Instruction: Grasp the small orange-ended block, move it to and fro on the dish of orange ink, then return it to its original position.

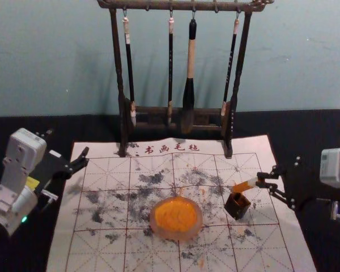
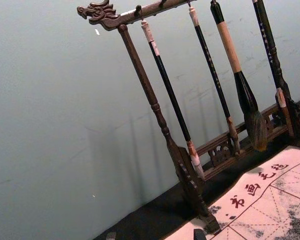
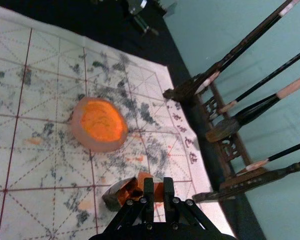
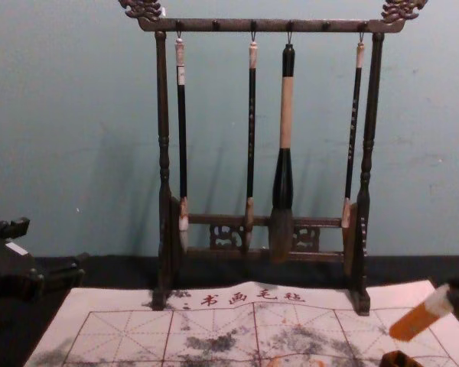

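My right gripper over the mat's right side, clamped on the orange-ended block, block tilted, orange end lower, just above the dark holder, ink dish left of it, left gripper parked by the mat's left edge, fingers spread.

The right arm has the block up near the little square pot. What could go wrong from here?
The right gripper pinches the block only near its pale end, so it may twist or slip. The block is tilted close to the square pot, so lowering it like this could catch the rim. Its orange end might drip on the mat.
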Available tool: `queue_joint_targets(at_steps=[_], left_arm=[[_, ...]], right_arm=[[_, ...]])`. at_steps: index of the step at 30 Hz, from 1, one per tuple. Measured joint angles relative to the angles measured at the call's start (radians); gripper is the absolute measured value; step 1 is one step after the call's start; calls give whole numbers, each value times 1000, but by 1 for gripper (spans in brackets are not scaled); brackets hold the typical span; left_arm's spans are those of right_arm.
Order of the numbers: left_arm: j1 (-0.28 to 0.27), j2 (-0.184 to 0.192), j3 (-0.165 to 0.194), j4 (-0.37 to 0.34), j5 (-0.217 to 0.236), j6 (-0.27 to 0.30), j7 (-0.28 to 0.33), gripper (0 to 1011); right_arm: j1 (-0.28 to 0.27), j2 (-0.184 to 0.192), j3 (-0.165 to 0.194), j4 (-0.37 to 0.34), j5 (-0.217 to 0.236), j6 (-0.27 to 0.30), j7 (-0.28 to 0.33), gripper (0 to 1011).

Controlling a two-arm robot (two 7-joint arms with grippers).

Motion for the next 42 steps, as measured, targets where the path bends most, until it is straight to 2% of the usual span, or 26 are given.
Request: queue_joint_targets(at_steps=[7, 12, 16, 22, 28, 31, 37, 38, 42], left_arm=[[0, 0, 0, 0, 0, 0, 0, 1001], [0, 0, 0, 0, 0, 0, 0, 1001], [0, 0, 0, 0, 0, 0, 0, 1001], [0, 0, 0, 0, 0, 0, 0, 1001], [0, 0, 0, 0, 0, 0, 0, 1001], [0, 0, 0, 0, 0, 0, 0, 1002], [0, 0, 0, 0, 0, 0, 0, 1001], [0, 0, 0, 0, 0, 0, 0, 1001], [0, 0, 0, 0, 0, 0, 0, 1001]], right_arm=[[-8, 6, 22, -31, 25, 7, -4, 85], [2, -8, 22, -35, 27, 24, -10, 85], [19, -39, 12, -42, 23, 75, -23, 85], [40, -65, -13, -53, 13, 118, -25, 85], [77, -96, -57, -81, -17, 210, -25, 85], [85, -105, -67, -93, -23, 255, -30, 85], [99, -125, -96, -127, -39, 384, -53, 85], [99, -125, -96, -127, -39, 384, -53, 85], [103, -140, -110, -143, -48, 456, -69, 85]])
